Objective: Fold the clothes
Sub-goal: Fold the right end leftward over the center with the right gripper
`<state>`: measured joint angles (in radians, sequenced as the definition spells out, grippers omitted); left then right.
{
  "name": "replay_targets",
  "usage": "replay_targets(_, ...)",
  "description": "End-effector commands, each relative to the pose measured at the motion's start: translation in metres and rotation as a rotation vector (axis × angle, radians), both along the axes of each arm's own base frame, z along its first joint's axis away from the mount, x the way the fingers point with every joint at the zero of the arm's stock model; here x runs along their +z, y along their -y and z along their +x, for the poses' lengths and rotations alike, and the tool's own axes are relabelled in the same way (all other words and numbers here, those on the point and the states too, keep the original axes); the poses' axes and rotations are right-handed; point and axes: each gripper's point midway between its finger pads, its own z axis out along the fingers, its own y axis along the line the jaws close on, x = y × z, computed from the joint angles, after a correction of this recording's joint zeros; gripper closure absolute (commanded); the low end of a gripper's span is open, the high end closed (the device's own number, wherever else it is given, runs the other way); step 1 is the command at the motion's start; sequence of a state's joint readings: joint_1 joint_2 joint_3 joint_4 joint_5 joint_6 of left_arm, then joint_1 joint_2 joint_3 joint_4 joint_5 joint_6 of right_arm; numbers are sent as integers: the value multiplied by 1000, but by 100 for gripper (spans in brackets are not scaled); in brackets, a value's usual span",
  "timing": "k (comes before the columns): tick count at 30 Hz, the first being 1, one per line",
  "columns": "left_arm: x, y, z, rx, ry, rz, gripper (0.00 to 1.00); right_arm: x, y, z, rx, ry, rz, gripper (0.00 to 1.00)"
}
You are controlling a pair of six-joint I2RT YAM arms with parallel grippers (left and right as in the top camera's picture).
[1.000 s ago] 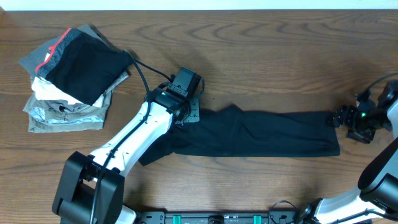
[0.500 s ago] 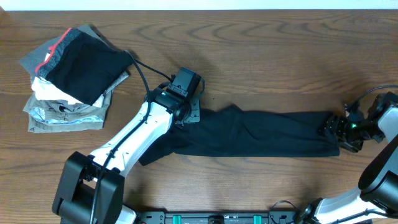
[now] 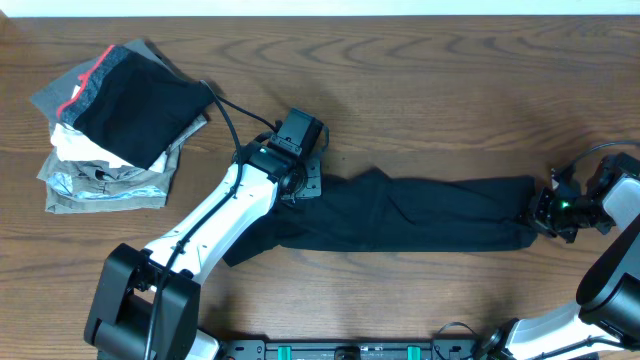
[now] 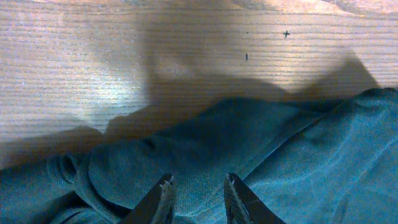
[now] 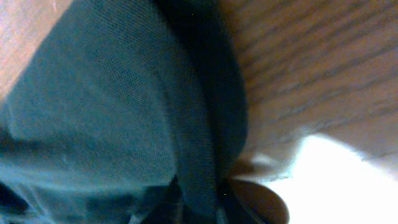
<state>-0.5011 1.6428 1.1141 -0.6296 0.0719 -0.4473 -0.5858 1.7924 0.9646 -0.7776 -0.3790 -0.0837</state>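
The clothes (image 3: 420,215), a black T-shirt, lie as a long narrow strip across the middle of the table. At the strip's left end my left gripper (image 3: 305,180) hovers above the fabric. The left wrist view shows its jaws (image 4: 198,186) narrowly apart with nothing held between them. My right gripper (image 3: 535,215) is at the strip's right end. In the right wrist view it (image 5: 199,199) is shut on the hem of the cloth (image 5: 112,106), which runs up between the two fingers.
A stack of folded garments (image 3: 115,125), grey, white and red-trimmed with a black one on top, sits at the far left. Bare wooden table (image 3: 450,80) lies behind and in front of the strip.
My right gripper moved left from beside the shirt onto its right end and shut on the hem, drawing that edge in a little. The left arm has not moved.
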Motion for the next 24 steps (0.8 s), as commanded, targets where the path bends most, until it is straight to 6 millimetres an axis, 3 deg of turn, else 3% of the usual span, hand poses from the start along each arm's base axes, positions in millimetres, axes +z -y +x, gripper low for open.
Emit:
replay_targets(1, -3, -2, -1, -5, -14, 11, 72, 1, 3, 6, -30, 22, 1, 96)
replay_targets(9, 6, 6, -7, -66, -15, -32, 72, 29, 56, 22, -165, 46, -90, 98)
replay_targets(13, 12, 4, -5, -59, 1, -40, 72, 51, 90, 16, -188, -17, -211, 98)
replay_targets(15, 12, 2, -4, -54, 3, -41, 72, 63, 97, 15, -174, -38, -246, 98)
replay_targets(19, 12, 1, -3, -50, 3, -41, 72, 83, 86, 23, -136, -46, -233, 97)
replay_targets(24, 12, 0, -5, -50, -5, -38, 72, 90, 40, 34, 12, -80, -207, 95)
